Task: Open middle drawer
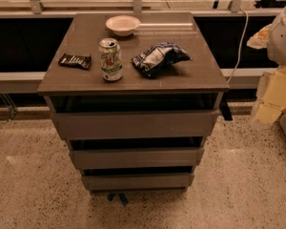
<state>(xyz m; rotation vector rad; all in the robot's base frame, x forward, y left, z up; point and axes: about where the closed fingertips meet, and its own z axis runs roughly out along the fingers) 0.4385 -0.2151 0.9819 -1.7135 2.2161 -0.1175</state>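
Three handleless drawer fronts are seen stacked in the cabinet (pixel 195 75) at the centre of the camera view. The middle drawer (pixel 137 159) is set between the wider top drawer (pixel 133 124) and the narrower bottom drawer (pixel 138 181), with a dark slot showing above each front. The middle drawer is judged to be shut or very nearly so, since none of its box or side walls is exposed. On the cabinet top a bowl (pixel 123 25) is placed at the back, a soda can (pixel 111 59) stands upright near the front, a crumpled crisp bag (pixel 158 58) lies to one side of the can, and a chocolate bar (pixel 75 60) lies flat on the other. The gripper (pixel 272 97) is taken to be the pale part at the frame's right-hand edge, well apart from the cabinet and touching nothing. Whether it is open or closed cannot be told, and nothing is seen held in it. The approach step is therefore judged to be in hand, with no contact made. For the next move, the gripper would need to be brought across and down to the dark slot above the middle front, so that the top edge can be hooked and drawn straight outward, with the top drawer left undisturbed.
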